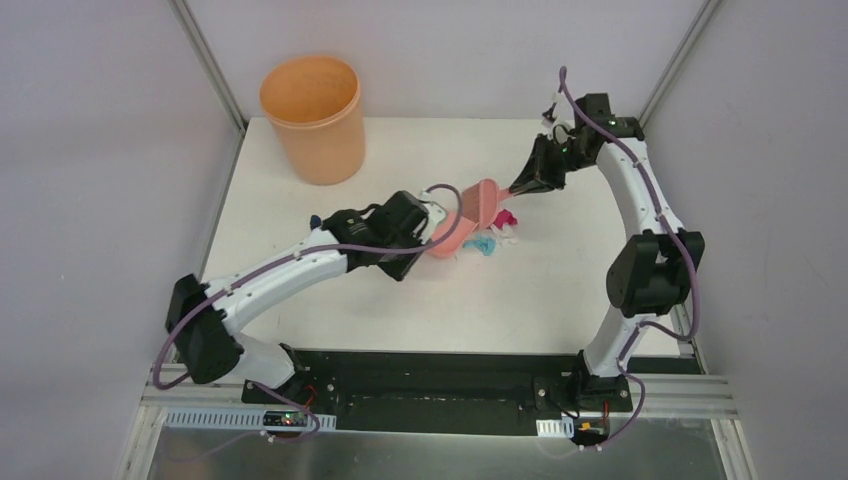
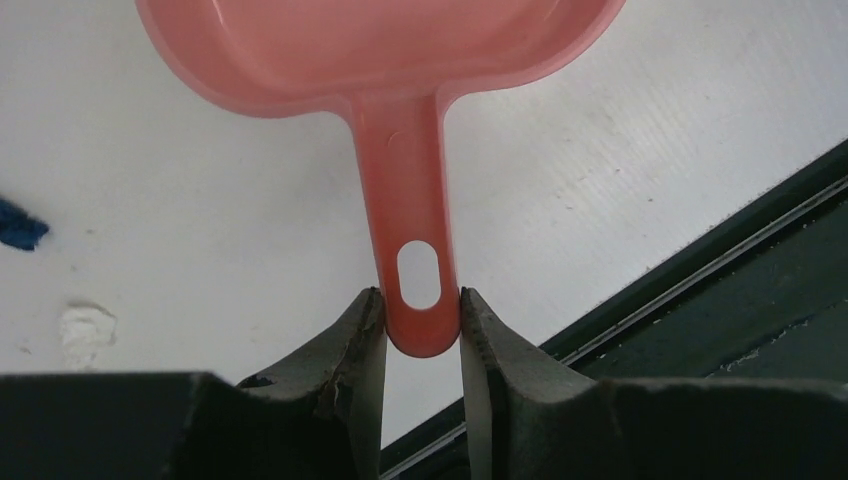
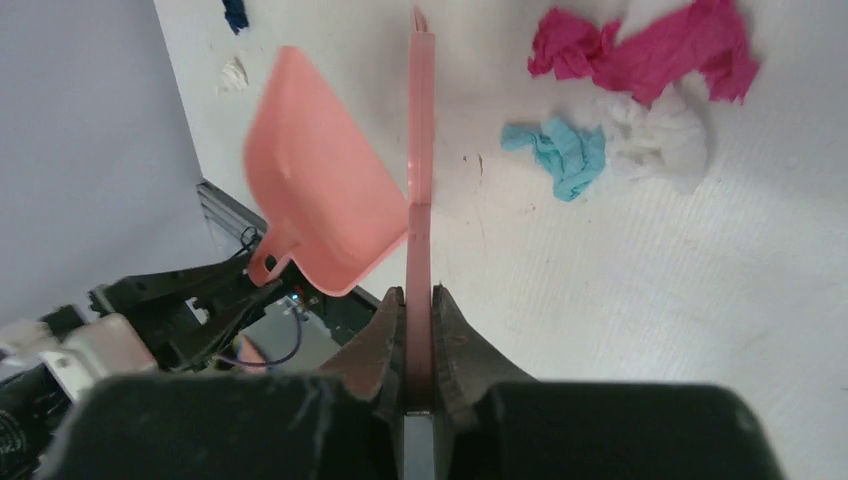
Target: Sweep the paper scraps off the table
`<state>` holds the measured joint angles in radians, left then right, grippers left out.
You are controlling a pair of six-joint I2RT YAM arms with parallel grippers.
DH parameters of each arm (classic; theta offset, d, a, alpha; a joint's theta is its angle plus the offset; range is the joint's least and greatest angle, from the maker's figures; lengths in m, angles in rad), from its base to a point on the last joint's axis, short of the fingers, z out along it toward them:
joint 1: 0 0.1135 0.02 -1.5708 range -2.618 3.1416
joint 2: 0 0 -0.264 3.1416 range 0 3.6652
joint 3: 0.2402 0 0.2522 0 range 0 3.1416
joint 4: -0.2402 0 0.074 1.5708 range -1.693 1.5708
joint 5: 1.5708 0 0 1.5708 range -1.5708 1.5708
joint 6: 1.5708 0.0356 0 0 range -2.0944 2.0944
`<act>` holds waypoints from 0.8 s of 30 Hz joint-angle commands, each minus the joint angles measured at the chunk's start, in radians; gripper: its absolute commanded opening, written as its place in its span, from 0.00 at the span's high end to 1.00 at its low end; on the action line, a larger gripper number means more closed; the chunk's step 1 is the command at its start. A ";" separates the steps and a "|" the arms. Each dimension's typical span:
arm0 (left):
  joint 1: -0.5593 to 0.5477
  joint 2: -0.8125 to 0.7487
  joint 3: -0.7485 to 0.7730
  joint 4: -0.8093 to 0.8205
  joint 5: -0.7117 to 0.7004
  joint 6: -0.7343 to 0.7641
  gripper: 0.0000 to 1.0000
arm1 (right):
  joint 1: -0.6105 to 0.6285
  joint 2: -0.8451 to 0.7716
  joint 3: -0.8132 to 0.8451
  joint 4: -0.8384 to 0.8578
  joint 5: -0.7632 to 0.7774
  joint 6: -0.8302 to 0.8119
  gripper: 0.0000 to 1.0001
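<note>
Right pincer (image 3: 420,295) is shut tight on the thin salmon-pink plastic hand brush (image 3: 420,150). Left pincer (image 2: 422,300) is shut on the handle end of the salmon-pink plastic dustpan (image 2: 380,40). Both tools look lifted a little off the flat white worktop (image 1: 560,290).

The small crumpled paper scraps (image 3: 640,55) lie in a little heap in the middle of the worktop, between the two arms. The heap has magenta-pink wads, one light blue wad (image 3: 560,150) and a white wad (image 3: 665,140), touching or just beside each other. It lies to the right of the left pincer and to the left of the right pincer. The right pincer looks like the closer one.

The brush points long and straight out from the right pincer, toward the left. In the right wrist view the dustpan is on one side of the brush and the heap is on the other. So the brush sits between pan and scraps. I think the brush must first go round behind the heap, so it can push the wads toward the pan's wide mouth. One small dark scrap (image 3: 235,12) lies well apart, further left.
</note>
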<state>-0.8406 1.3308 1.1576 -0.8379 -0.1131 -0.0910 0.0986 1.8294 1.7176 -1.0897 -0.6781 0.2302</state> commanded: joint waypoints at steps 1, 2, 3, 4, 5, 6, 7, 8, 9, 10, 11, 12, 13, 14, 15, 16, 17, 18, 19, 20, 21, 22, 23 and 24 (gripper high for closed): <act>-0.103 0.176 0.193 -0.208 0.047 0.082 1.00 | -0.019 -0.152 0.210 -0.129 0.139 -0.203 1.00; -0.113 0.220 0.230 -0.247 0.058 0.082 1.00 | -0.020 -0.157 0.221 -0.131 0.236 -0.251 1.00; -0.117 0.255 0.264 -0.280 0.076 0.082 1.00 | -0.019 -0.162 0.224 -0.130 0.328 -0.296 1.00; -0.122 0.286 0.290 -0.309 0.094 0.082 1.00 | -0.019 -0.163 0.226 -0.128 0.427 -0.340 1.00; -0.124 0.306 0.308 -0.326 0.109 0.082 1.00 | -0.019 -0.158 0.231 -0.131 0.498 -0.380 1.00; -0.127 0.322 0.318 -0.332 0.132 0.081 1.00 | -0.019 -0.150 0.239 -0.134 0.561 -0.418 1.00; -0.128 0.330 0.321 -0.327 0.155 0.076 1.00 | -0.019 -0.132 0.245 -0.135 0.615 -0.463 1.00; -0.128 0.337 0.319 -0.319 0.174 0.072 1.00 | -0.019 -0.120 0.246 -0.132 0.659 -0.491 1.00; -0.128 0.344 0.316 -0.314 0.187 0.069 1.00 | -0.019 -0.110 0.244 -0.126 0.703 -0.510 1.00; -0.128 0.350 0.312 -0.302 0.191 0.066 1.00 | -0.019 -0.099 0.241 -0.119 0.727 -0.525 1.00; -0.130 0.356 0.307 -0.295 0.194 0.065 1.00 | -0.018 -0.089 0.237 -0.106 0.743 -0.533 1.00; -0.129 0.363 0.306 -0.293 0.193 0.067 1.00 | -0.015 -0.078 0.235 -0.099 0.758 -0.539 1.00; -0.130 0.374 0.305 -0.293 0.190 0.071 1.00 | -0.010 -0.064 0.236 -0.090 0.776 -0.541 1.00; -0.130 0.380 0.304 -0.293 0.186 0.076 1.00 | -0.003 -0.050 0.239 -0.078 0.797 -0.543 1.00; -0.130 0.387 0.305 -0.292 0.183 0.081 1.00 | 0.006 -0.035 0.243 -0.069 0.820 -0.544 1.00; -0.129 0.392 0.306 -0.290 0.180 0.082 1.00 | 0.020 -0.018 0.248 -0.061 0.840 -0.543 1.00; -0.130 0.399 0.313 -0.292 0.173 0.082 1.00 | 0.031 0.001 0.254 -0.058 0.859 -0.543 1.00; -0.130 0.406 0.320 -0.295 0.166 0.102 1.00 | 0.048 0.024 0.273 -0.058 0.877 -0.543 1.00; -0.130 0.414 0.329 -0.297 0.159 0.110 1.00 | 0.070 0.048 0.290 -0.070 0.887 -0.543 1.00; -0.129 0.421 0.334 -0.296 0.154 0.118 1.00 | 0.084 0.071 0.309 -0.082 0.889 -0.543 1.00; -0.129 0.428 0.337 -0.293 0.149 0.126 1.00 | 0.101 0.094 0.329 -0.096 0.886 -0.541 1.00; -0.128 0.436 0.338 -0.292 0.143 0.132 1.00 | 0.118 0.115 0.345 -0.110 0.878 -0.537 1.00; -0.128 0.445 0.341 -0.288 0.138 0.139 1.00 | 0.134 0.136 0.360 -0.122 0.871 -0.531 1.00; -0.127 0.457 0.340 -0.283 0.124 0.138 1.00 | 0.152 0.157 0.370 -0.134 0.862 -0.525 1.00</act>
<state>-0.9688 1.7641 1.4567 -1.1347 0.0368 0.0029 0.1841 1.9442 1.9991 -1.1915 0.1566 -0.2878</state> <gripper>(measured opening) 0.283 0.081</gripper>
